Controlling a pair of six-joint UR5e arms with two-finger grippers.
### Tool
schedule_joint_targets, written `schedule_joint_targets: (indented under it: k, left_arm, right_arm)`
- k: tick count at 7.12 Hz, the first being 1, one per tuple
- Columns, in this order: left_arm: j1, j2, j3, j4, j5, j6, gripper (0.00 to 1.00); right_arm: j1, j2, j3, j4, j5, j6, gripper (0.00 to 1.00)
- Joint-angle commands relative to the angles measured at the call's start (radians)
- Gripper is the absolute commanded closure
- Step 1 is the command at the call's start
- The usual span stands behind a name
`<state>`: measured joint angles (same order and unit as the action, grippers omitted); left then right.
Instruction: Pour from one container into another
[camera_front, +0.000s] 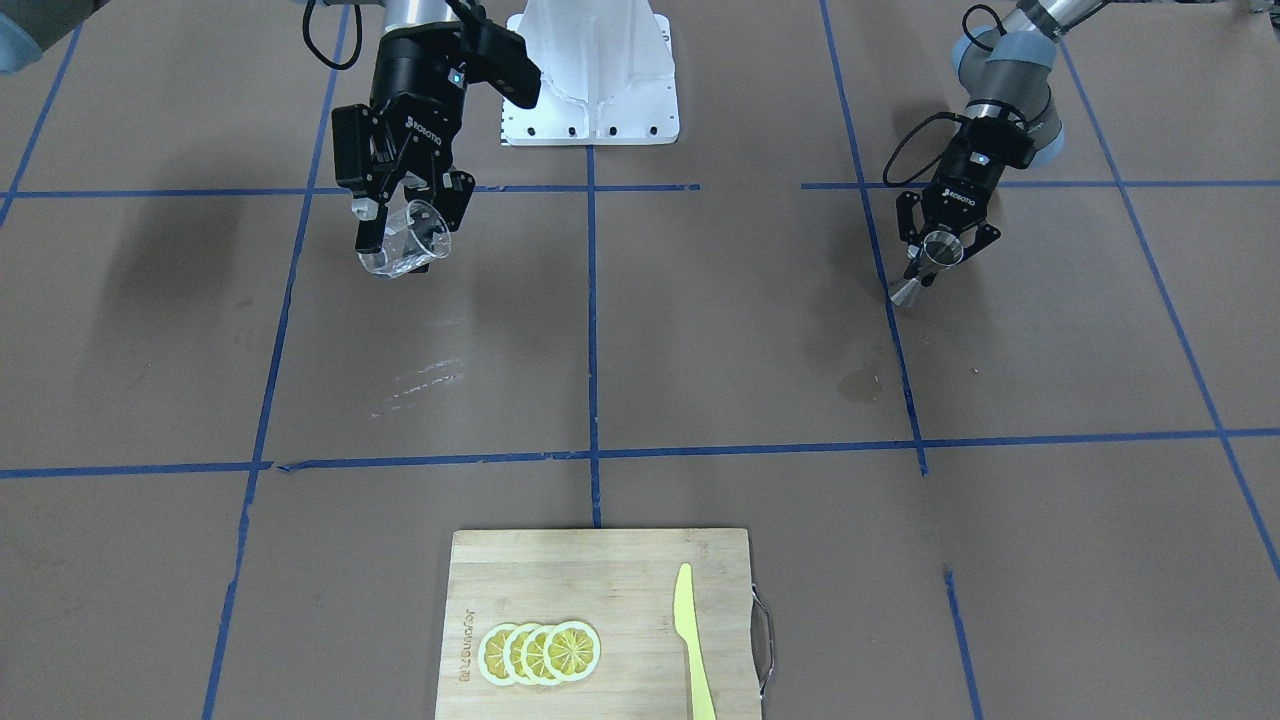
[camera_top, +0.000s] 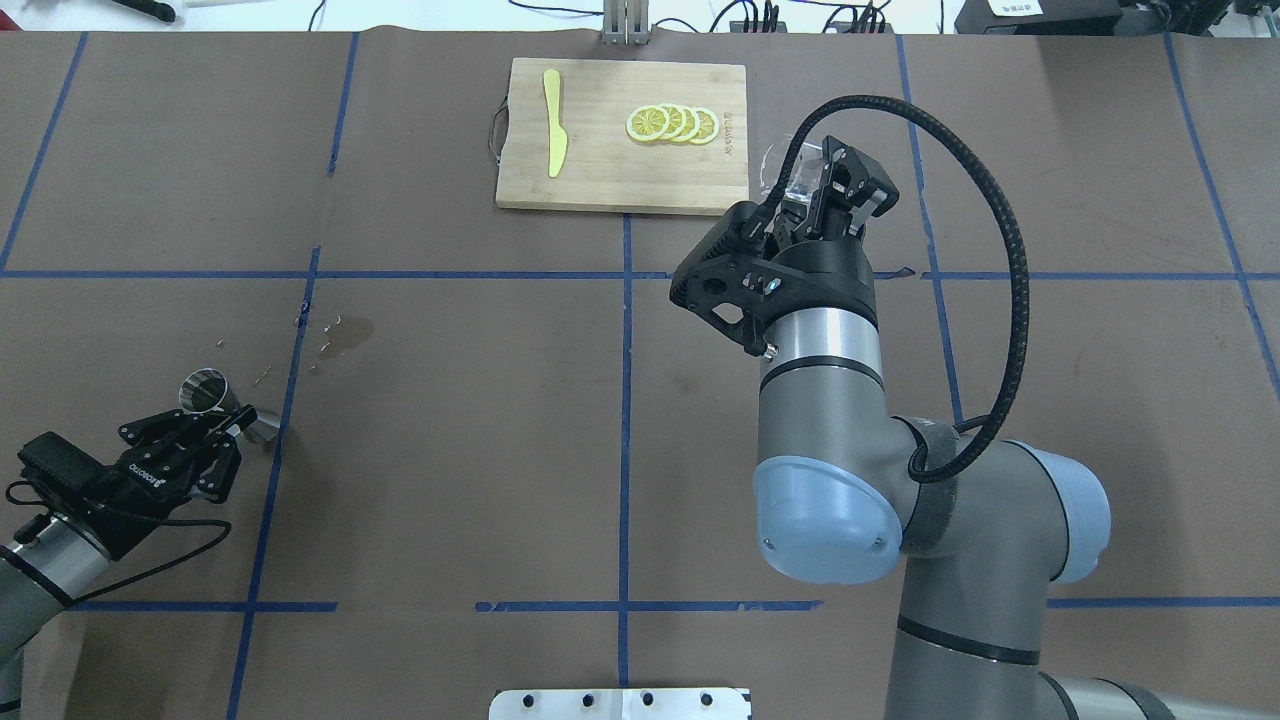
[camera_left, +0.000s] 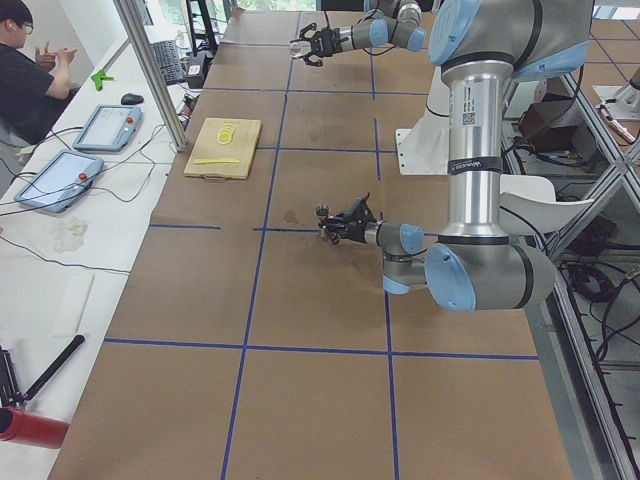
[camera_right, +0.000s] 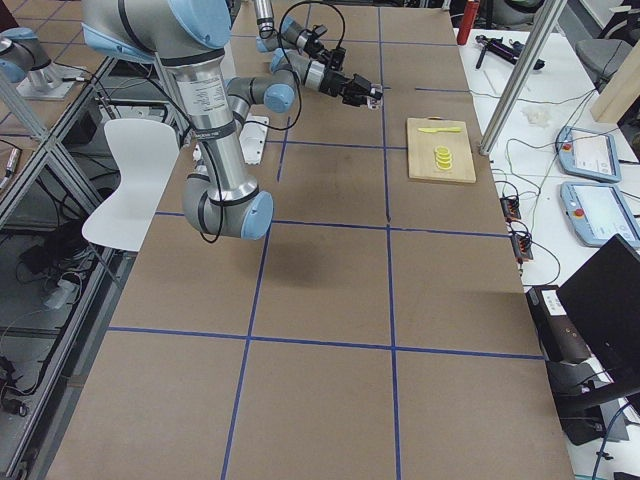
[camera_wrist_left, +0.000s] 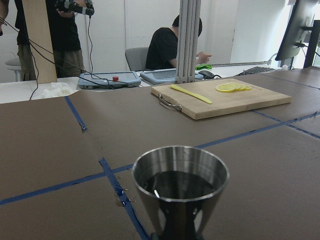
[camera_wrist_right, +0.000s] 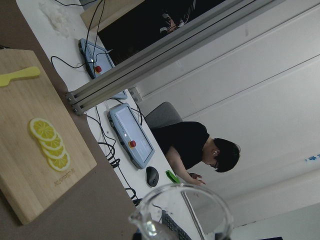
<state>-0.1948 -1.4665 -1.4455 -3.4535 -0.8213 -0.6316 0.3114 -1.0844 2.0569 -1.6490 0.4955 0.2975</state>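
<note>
Clear cup (camera_front: 400, 258), tilted, in air, upper left of front view, gripped by right hand (camera_front: 408, 230). Steel jigger (camera_front: 908, 290), upper right, gripped at waist by left hand (camera_front: 946, 250). Both well apart over brown table (camera_front: 700, 340).

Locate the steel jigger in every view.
Front-facing: jigger upper right, in the left gripper.
Overhead: left edge, mid-height.
Exterior left: near the centre.
Exterior right: too small to tell.
Left wrist: bottom centre, close up.
Right wrist: absent.
Landmark: the cutting board.
</note>
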Motion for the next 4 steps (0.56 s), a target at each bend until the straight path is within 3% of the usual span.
schedule_joint_targets:
  k: [1, 4]
  left_arm:
    - [0.000, 0.002, 0.011, 0.001, -0.001, 0.000, 1.00]
    - [0.001, 0.002, 0.019, 0.001, -0.001, 0.001, 1.00]
  right_arm:
    - [0.000, 0.000, 0.000, 0.000, 0.000, 0.000, 1.00]
    - [0.000, 0.000, 0.000, 0.000, -0.002, 0.002, 1.00]
